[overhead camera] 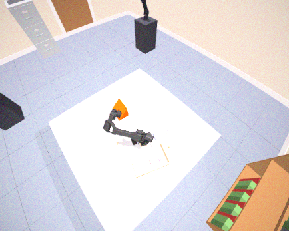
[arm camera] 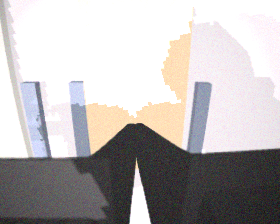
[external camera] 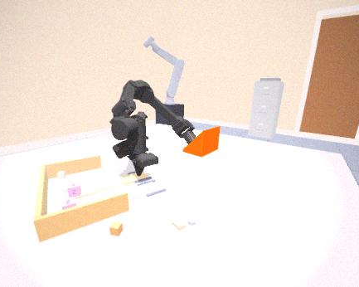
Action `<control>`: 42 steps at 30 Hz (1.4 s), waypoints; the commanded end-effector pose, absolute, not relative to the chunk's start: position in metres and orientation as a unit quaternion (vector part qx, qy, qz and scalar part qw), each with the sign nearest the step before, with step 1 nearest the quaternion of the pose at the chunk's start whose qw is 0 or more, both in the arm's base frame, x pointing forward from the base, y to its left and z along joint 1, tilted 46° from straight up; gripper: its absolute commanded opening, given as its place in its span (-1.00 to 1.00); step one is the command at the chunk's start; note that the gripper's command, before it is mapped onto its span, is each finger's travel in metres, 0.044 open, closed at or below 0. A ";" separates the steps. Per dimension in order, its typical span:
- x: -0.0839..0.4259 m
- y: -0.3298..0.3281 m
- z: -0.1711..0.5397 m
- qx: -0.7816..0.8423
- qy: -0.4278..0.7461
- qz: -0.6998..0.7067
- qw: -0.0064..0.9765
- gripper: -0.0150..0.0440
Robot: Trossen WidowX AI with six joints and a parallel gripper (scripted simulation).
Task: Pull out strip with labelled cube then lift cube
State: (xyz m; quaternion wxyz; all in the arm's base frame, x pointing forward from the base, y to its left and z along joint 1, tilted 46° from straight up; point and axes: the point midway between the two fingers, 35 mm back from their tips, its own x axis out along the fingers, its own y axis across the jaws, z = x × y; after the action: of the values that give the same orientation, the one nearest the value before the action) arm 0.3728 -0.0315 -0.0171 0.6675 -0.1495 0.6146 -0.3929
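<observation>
My gripper point(external camera: 139, 172) point(arm camera: 135, 130) is shut with nothing between the fingertips. It points down just above a tan surface point(external camera: 129, 178) point(arm camera: 161, 130) at the tray's open side. Three grey-blue bars show in the wrist view: a left bar point(arm camera: 36, 117), a middle bar point(arm camera: 80, 120) and a right bar point(arm camera: 198, 117); the fingertips are between the middle and right ones. In the exterior view one bar point(external camera: 156, 192) sticks out nearest the camera. A pink cube point(external camera: 74, 191) with a dark letter stands inside the wooden tray point(external camera: 81, 217) point(overhead camera: 152, 171). The strips' outlines and any breaks are washed out.
A pink patch point(external camera: 69, 206) and a white block point(external camera: 61, 174) are also in the tray. A small orange-tan block point(external camera: 116, 229), a flat tan piece point(external camera: 179, 225) and a grey piece point(external camera: 191, 222) lie outside it. An orange wedge point(overhead camera: 120, 107) point(external camera: 204, 143) stands beside the arm's base.
</observation>
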 end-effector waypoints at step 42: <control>0.304 -0.013 -0.036 -0.149 0.621 -0.393 0.661 -0.49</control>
State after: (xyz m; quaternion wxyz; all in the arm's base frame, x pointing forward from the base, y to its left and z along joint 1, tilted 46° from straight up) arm 0.3155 -0.0124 -0.0307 0.6699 -0.1511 0.6119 -0.3924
